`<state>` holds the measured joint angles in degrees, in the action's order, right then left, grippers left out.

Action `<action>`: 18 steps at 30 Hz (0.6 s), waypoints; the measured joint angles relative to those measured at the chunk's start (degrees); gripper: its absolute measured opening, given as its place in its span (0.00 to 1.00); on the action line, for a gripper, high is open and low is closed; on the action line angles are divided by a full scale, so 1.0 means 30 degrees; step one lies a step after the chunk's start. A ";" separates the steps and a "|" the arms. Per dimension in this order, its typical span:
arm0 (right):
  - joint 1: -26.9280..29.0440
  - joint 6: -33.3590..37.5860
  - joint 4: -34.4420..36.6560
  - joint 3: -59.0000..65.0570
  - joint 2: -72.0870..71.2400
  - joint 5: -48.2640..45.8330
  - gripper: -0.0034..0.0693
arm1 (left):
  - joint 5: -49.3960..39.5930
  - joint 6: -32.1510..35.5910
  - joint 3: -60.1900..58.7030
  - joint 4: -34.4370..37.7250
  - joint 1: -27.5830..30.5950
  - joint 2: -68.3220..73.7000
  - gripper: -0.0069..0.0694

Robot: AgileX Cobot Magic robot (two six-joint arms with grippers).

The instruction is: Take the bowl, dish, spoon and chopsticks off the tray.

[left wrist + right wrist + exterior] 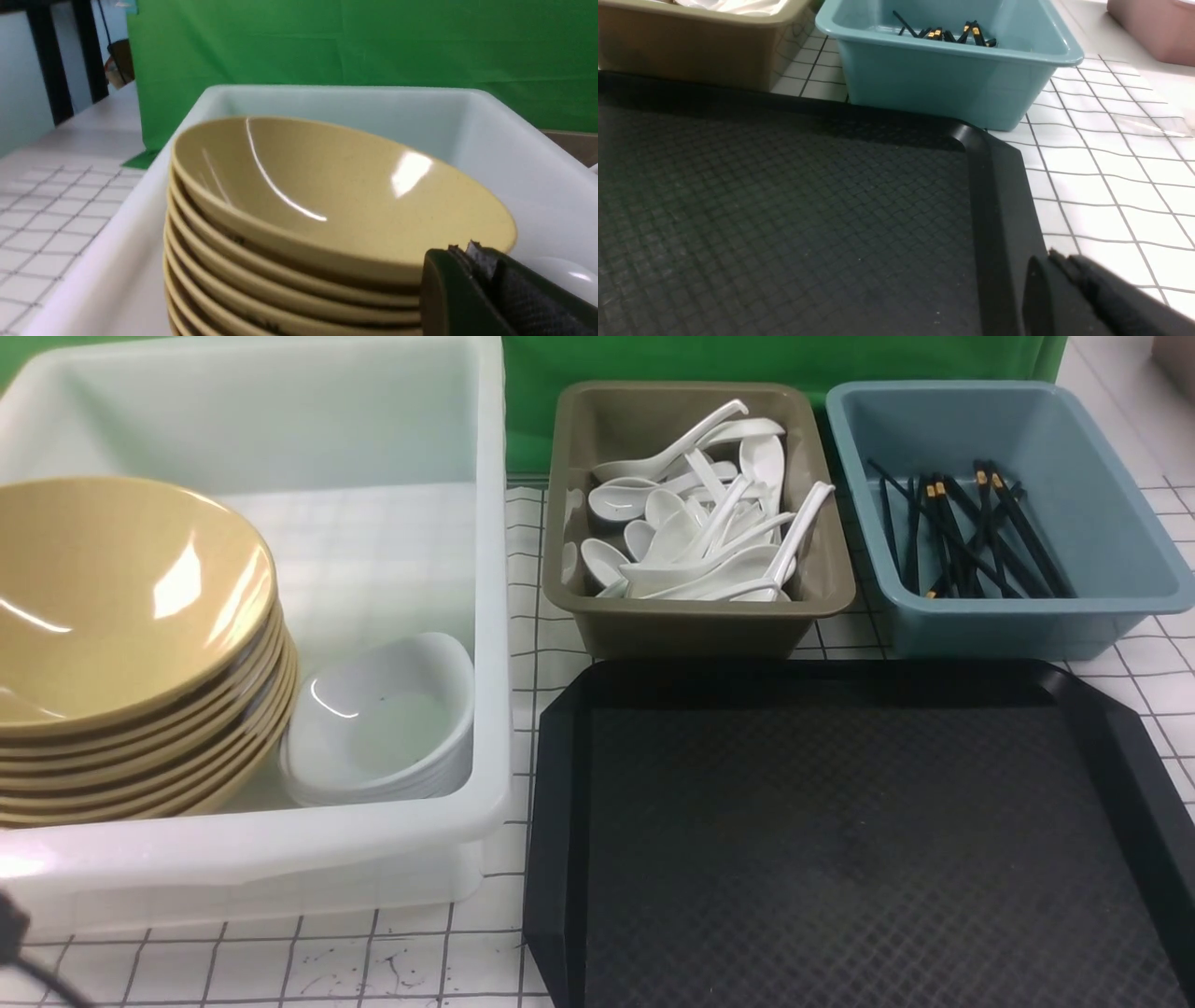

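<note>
The black tray (pixel 840 840) lies at the front right with nothing on it; it also shows in the right wrist view (pixel 784 200). A yellow bowl (pixel 112 597) tops a stack of yellow bowls in the big white tub (pixel 280 859); it also shows in the left wrist view (pixel 336 196). A white dish (pixel 383 719) sits on a stack beside the bowls. White spoons (pixel 695 523) fill the olive tub. Black chopsticks (pixel 962 527) lie in the blue tub. My left gripper (pixel 462 252) is shut and empty just outside the bowl stack. My right gripper (pixel 1057 259) is slightly open and empty at the tray's rim.
The olive-brown tub (pixel 695 616) and the blue tub (pixel 1008 607) stand side by side behind the tray. The white tub stands left of the tray. A pink container (pixel 1153 28) is at the far right. A green backdrop (pixel 350 42) hangs behind the checked tabletop.
</note>
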<state>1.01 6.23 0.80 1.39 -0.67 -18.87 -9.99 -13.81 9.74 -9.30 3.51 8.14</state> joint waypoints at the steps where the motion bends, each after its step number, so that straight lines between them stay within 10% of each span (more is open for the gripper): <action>1: 0.0000 0.0000 0.0000 0.0000 0.0000 0.0000 0.15 | 0.0000 0.0000 0.0000 0.0000 0.0019 -0.0137 0.07; 18: 0.0000 0.0000 -0.0012 0.0000 0.0000 -0.0035 0.16 | -0.2964 0.3993 -0.3736 0.3687 -0.0801 -0.2962 0.07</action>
<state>1.01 6.23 0.76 1.39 -0.67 -18.98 -18.88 -1.83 -1.47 1.76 1.11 -0.75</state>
